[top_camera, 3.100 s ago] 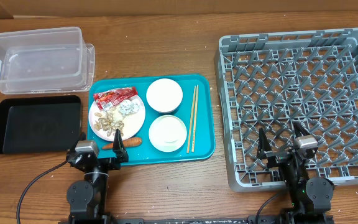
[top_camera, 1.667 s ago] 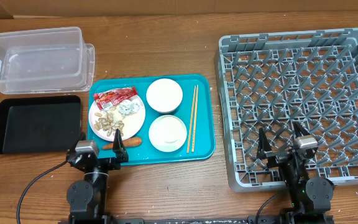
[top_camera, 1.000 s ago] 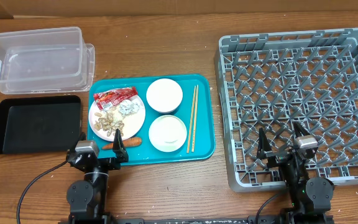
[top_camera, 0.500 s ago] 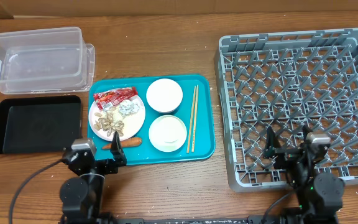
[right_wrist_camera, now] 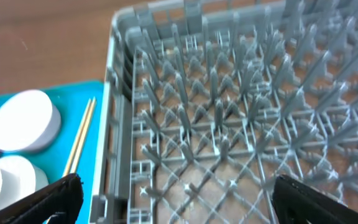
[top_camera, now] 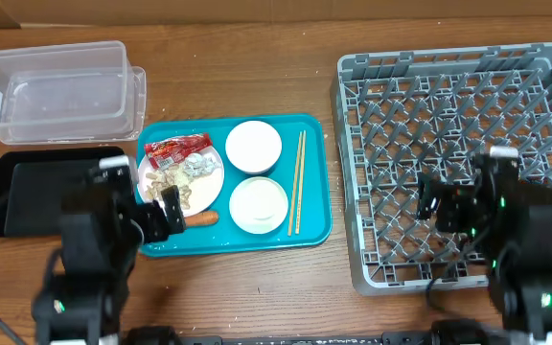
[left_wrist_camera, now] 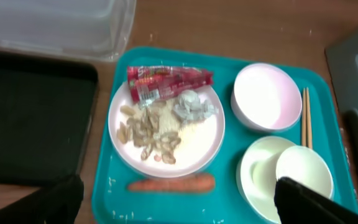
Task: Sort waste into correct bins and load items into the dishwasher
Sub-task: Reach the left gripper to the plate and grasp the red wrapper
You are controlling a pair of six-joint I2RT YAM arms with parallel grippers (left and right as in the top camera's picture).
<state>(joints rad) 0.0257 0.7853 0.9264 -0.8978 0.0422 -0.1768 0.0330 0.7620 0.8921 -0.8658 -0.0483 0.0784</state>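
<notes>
Overhead, the left pincer point(top_camera: 168, 205) hangs with its fingers spread wide above the near left corner of the teal tray point(top_camera: 310, 230), gripping nothing. From the left wrist, the small orange carrot point(left_wrist_camera: 169, 183) lies between the two fingertips, along the tray's near edge and just beside the plate point(left_wrist_camera: 205, 142). The plate fills the tray's left side. The red snack wrapper point(left_wrist_camera: 166, 81) lies across its far rim, the crumpled paper wad point(left_wrist_camera: 193, 107) next to the wrapper, and the peanut shells point(left_wrist_camera: 145, 134) are heaped toward its left rim. A pinkish bowl point(left_wrist_camera: 266, 98) stands toward the tray's far edge. A white bowl point(left_wrist_camera: 257, 171) stands toward the near edge with the small cup point(left_wrist_camera: 303, 171) in it. The chopsticks point(left_wrist_camera: 306, 118) lie along the tray's right edge.

At the table's point(top_camera: 257, 67) far left corner stands the clear tub point(top_camera: 51, 91), with the black tray point(top_camera: 46, 192) just nearer along the left edge.

The right pincer point(top_camera: 458, 206) is likewise spread and holds nothing. It hovers over the near half of the grey dish rack point(top_camera: 448, 115), which takes up the table's right end, well apart from the dishes.
</notes>
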